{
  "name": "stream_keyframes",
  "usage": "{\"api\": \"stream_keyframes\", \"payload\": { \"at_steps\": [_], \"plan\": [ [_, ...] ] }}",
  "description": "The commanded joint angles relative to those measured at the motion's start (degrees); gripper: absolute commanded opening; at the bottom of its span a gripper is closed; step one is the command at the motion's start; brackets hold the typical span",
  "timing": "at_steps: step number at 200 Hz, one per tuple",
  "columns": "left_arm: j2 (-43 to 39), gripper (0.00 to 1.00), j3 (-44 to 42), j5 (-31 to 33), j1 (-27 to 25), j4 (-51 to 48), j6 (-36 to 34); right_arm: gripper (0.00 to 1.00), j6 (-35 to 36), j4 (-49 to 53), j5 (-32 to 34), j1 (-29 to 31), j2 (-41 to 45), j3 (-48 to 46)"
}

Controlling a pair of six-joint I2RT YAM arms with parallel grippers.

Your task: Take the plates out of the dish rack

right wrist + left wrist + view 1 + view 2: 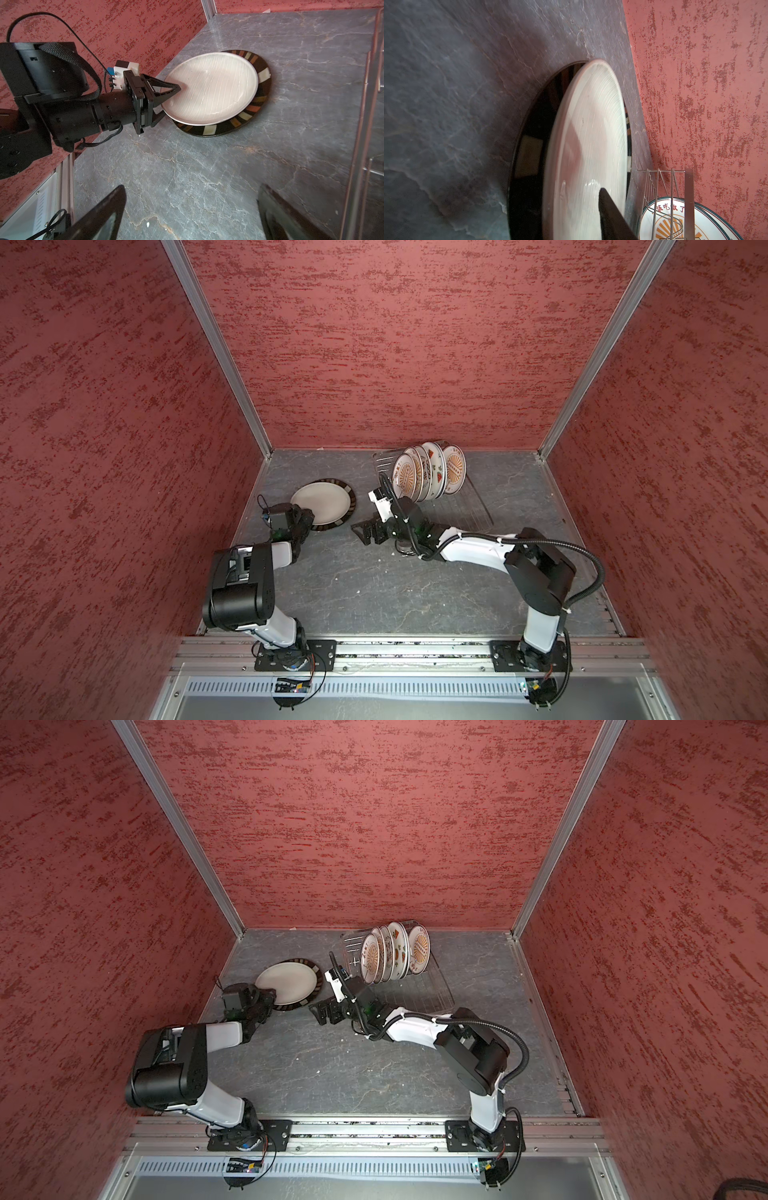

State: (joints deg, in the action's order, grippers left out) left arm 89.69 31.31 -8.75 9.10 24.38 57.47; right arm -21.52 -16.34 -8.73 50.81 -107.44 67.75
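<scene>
Left gripper (170,99): jaws parted wider than the rim they straddle, one finger above the white plate (212,87) and one below its edge. Nothing in the right wrist view shows them clamping, so I read the plate as released. The white plate lies flat on the dark-rimmed striped plate (245,117), slightly off-centre. Both rest on the grey stone-look table (374,593) towards its left side, well apart from the dish rack (465,510). Right gripper (362,533): jaws spread wide with nothing between them, hovering well above bare table between the two-plate stack and the rack's near end. The near part of the rack holds no plates. The rest stand on edge, leaning and bunched at the far end. The front sunburst plate (405,479) faces the arms, a watermelon plate (436,466) sits further back, and the rear sunburst plate (454,468) comes last. About five in all, but the edges overlap, so the count is unsure. Judgement: two plates are unloaded and stacked, with the left jaws not yet withdrawn from the upper one. Roughly five are left, so the task is under halfway. The next move probably calls for the left arm to back clear of the stack, and for one arm to take the front sunburst plate by its upper rim.
</scene>
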Motion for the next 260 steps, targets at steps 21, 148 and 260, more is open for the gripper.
{"api": "stream_keyframes", "payload": {
  "at_steps": [21, 148, 260],
  "plan": [
    [0.37, 0.46, 2.65, 2.39, 0.04, -1.16, -2.19, 0.99, 0.58, 0.71, 0.45, 0.26, -0.77, 1.36],
    [2.26, 0.44, 4.88, 8.54, -0.92, -5.44, -3.32, 0.99, 0.51, 0.69, 0.56, 0.25, -0.60, 1.07],
    [2.64, 0.40, 6.34, 14.70, -2.34, -10.11, -4.77, 0.99, 1.33, 1.31, 2.23, 0.21, -0.24, 0.98]
  ]
}}
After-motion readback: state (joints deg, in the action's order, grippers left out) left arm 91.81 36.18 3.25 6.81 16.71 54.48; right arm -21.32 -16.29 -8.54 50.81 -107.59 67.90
